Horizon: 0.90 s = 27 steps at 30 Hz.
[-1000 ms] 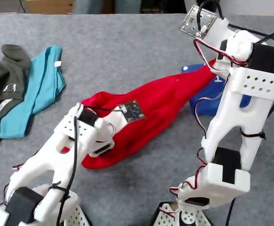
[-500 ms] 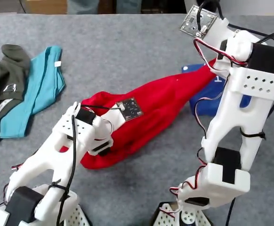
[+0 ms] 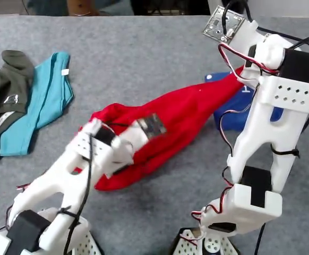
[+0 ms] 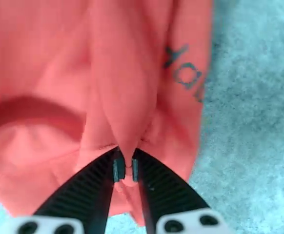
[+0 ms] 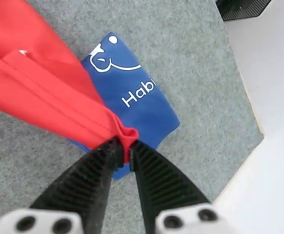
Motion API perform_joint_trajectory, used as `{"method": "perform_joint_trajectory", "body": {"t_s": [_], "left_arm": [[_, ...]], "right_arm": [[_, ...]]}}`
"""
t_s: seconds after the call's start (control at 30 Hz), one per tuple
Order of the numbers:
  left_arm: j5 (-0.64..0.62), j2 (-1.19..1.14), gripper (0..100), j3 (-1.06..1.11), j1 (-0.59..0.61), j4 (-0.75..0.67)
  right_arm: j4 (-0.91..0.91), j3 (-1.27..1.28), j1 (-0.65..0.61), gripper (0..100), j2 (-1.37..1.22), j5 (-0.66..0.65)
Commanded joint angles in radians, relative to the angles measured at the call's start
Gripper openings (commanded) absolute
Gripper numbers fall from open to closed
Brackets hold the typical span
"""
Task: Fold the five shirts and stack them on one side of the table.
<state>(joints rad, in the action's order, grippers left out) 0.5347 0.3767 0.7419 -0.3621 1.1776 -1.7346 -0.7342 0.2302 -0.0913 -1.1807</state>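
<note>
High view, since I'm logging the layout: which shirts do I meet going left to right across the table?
Left to right: dark green shirt → teal shirt → red shirt → blue shirt.

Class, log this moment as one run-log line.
left gripper: shut on red shirt | right gripper: shut on red shirt | blue shirt: partly under it

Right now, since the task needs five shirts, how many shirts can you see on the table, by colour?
red fabric shirt: 1
folded blue fabric shirt with white print: 1
teal fabric shirt: 1
dark olive fabric shirt: 1
Total: 4 in view
</note>
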Motion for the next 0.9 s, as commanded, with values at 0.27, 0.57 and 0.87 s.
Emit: {"method": "perform_joint_trajectory", "body": {"t_s": [0.27, 0.57, 0.87], "left_arm": [[-0.296, 0.017, 3, -0.796, 0.364, 0.367], [-0.358, 0.017, 3, -1.566, 0.504, 0.582], [-0.354, 0.098, 3, -1.817, 0.627, 0.583]], "right_arm": [[0.049, -0.208, -0.071, 1.4, 0.044, 0.232], [0.074, -0.731, -0.081, 1.4, 0.044, 0.640], [0.149, -0.852, -0.084, 1.3, 0.237, 0.698]]}}
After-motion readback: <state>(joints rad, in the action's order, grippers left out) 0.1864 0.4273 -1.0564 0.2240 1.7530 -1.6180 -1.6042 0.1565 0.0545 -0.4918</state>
